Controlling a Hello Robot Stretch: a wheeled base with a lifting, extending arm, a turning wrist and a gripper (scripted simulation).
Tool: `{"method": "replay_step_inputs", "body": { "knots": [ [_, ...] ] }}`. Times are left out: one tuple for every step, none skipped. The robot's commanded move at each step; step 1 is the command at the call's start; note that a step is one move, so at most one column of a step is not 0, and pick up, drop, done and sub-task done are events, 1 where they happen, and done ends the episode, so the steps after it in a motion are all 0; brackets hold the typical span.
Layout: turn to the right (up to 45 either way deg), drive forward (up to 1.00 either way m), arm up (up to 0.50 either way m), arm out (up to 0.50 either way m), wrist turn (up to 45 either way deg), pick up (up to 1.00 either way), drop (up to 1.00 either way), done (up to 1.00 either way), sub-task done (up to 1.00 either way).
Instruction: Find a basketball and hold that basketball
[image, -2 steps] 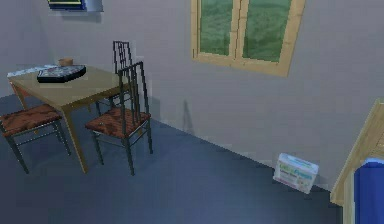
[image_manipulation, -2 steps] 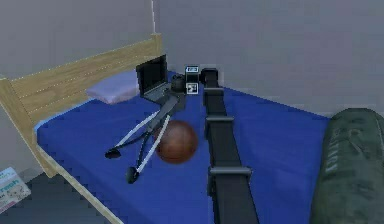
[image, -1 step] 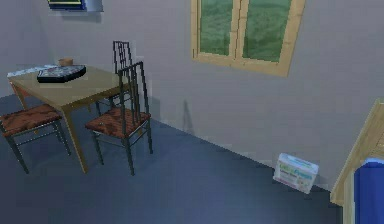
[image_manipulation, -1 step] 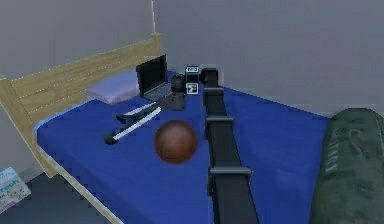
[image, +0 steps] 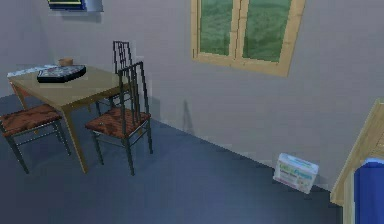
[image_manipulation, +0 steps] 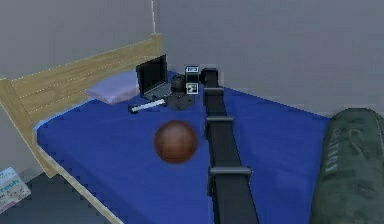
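Forward view first: a wooden table (image: 70, 92) at the left, a dark flat thing (image: 62, 74) lying on it; chairs (image: 120, 122) with reddish seats drawn up around it; a wood-framed window (image: 247, 32) in the wall behind; down on the floor, a small pale box (image: 296, 172) leans at the foot of that wall; at the right edge, the wooden corner of a bed (image: 355, 165).

Over to the arm side view: a blue cover (image_manipulation: 110, 150) spreads below a wooden headboard (image_manipulation: 80, 75); a lilac pillow (image_manipulation: 118, 88) lies by it, a laptop (image_manipulation: 153, 75) just beside the pillow, a pale stick-like thing (image_manipulation: 148, 105) in front of that; a dark green roll (image_manipulation: 350, 165) bulks at the right. The basketball (image_manipulation: 176, 141), a brown-red ball, shows against the blue cover, just left of the arm (image_manipulation: 225, 150). The gripper (image_manipulation: 179, 95) is farther up the picture, laptop and cover crowding behind it; whether it holds anything, I cannot tell.
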Motion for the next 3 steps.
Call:
{"method": "replay_step_inputs", "body": {
  "knots": [
    [0.0, 0.00, 0.00, 0.00, 30.0, 0.00, 0.00, 0.00, 0.00],
    [0.0, 0.00, -0.30, 0.00, 0.0, 0.00, 0.00, 0.00, 0.00],
    [0.0, 0.00, 0.00, 0.00, 0.0, 1.00, 0.00, 0.00, 0.00]
  ]
}}
